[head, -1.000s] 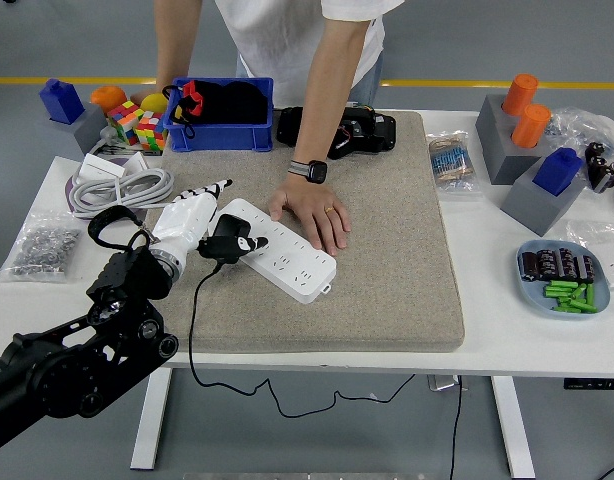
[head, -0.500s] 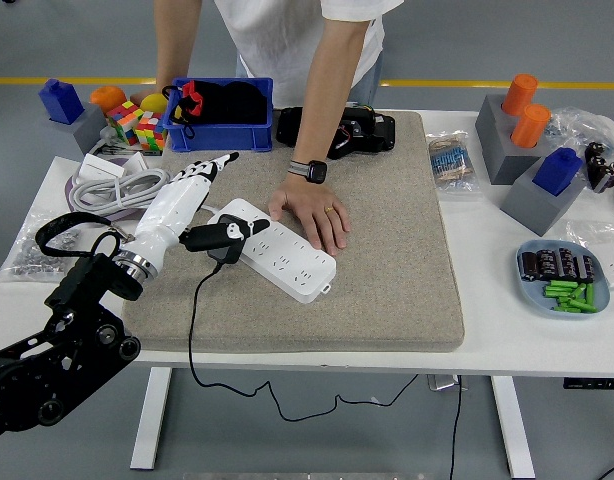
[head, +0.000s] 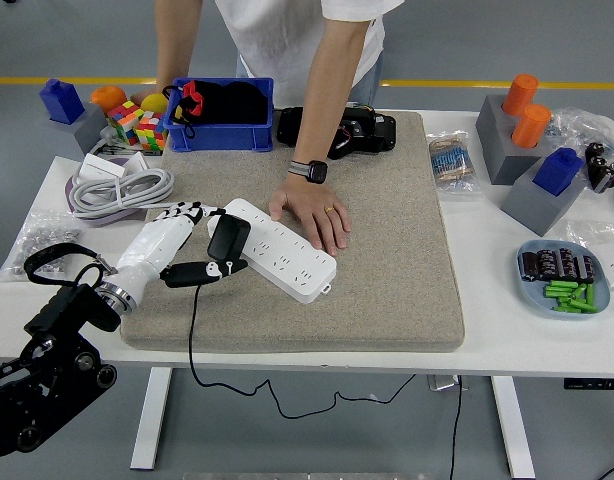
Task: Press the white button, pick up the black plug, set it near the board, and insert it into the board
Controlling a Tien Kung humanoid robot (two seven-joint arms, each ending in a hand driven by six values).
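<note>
- The left arm comes in from the lower left corner, and its white left hand lies low over the near left part of the grey mat on the table.
- The hand has the black plug between its fingertips above and its thumb, which points right, just below.
- The black plug sits on the left end of the white board, and its black cable runs down over the mat's near edge and off the table.
- The board lies slantwise on the mat, its far left end higher than its near right end.
- A person's hand rests flat on the mat, touching the board's far side; a watch is on that wrist.
- Farther back stand a blue bin and a coil of white cable.
</note>
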